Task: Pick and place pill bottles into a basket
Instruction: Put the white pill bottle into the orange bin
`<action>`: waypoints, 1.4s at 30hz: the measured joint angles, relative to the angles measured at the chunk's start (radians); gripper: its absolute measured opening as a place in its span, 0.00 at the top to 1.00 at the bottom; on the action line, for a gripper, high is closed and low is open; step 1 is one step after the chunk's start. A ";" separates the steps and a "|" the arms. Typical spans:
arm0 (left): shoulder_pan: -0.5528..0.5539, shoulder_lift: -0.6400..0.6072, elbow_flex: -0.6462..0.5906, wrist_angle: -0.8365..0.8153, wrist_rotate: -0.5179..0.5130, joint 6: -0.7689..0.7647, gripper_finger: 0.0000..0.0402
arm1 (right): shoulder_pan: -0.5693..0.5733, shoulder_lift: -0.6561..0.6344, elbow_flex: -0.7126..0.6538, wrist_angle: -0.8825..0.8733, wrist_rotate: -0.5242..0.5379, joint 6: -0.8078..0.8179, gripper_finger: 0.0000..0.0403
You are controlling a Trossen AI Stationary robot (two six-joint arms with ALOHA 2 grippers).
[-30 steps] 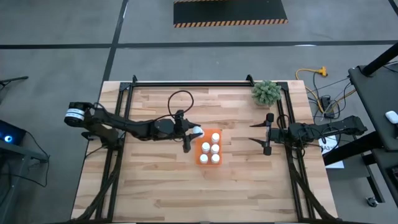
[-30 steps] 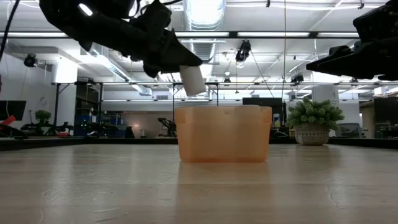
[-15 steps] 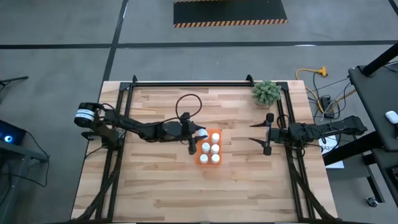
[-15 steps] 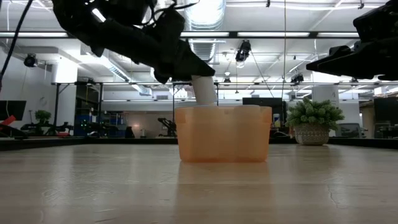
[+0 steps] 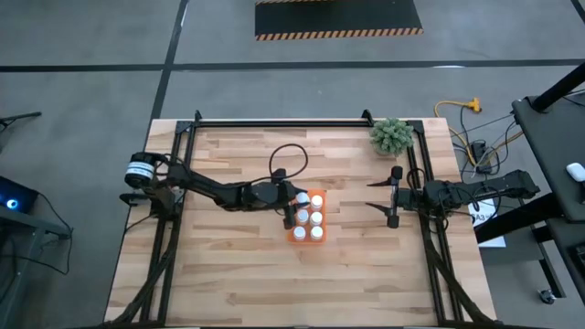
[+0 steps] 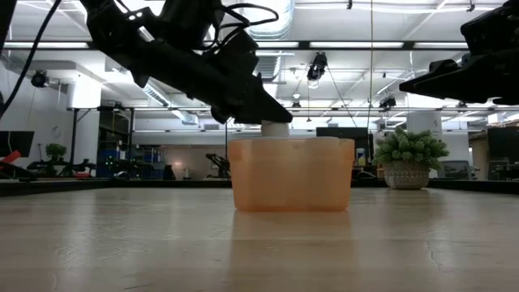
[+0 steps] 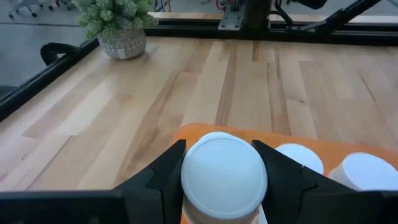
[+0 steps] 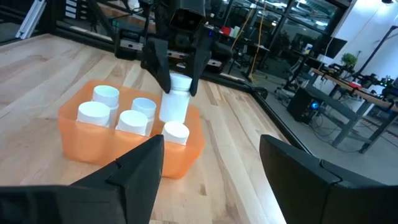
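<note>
The orange basket [image 5: 293,234] stands mid-table with several white pill bottles [image 5: 317,217] upright in it. My left gripper [image 5: 294,198] is over the basket's far left corner, shut on one more pill bottle [image 8: 175,102], whose lower part is inside the basket [image 8: 186,149]. In the low view only that bottle's top [image 6: 276,128] shows above the basket's rim [image 6: 292,143]. My right gripper [image 5: 393,195] hangs open near the table's right edge, holding nothing. My left gripper pinches the bottle at its capped top [image 7: 224,177] between its two fingers [image 7: 166,173], one on each side. The fingers come slanting down from the table's left. The bottle stands upright below them, its body down in the basket's far left slot; I cannot tell whether it rests on the basket's floor.
A small green plant [image 5: 391,135] in a pot stands at the table's far right corner. Black frame rails [image 5: 274,122] run along the far edge and both sides. Bare wood [image 5: 274,283] lies between the basket and the near edge.
My left gripper has moved toward the table's right edge and down, still shut on the bottle. The bottle, earlier tilted and clear above the basket's left rim, now stands upright with its body sunk into the basket.
</note>
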 joint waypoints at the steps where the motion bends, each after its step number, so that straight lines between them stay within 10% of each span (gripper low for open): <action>1: 0.000 0.003 0.000 0.004 -0.006 0.000 0.65 | 0.000 0.000 0.000 0.000 0.000 0.001 0.37; 42: 0.000 0.080 -0.004 -0.030 -0.064 -0.027 0.64 | 0.000 0.000 0.000 0.000 0.000 0.001 0.38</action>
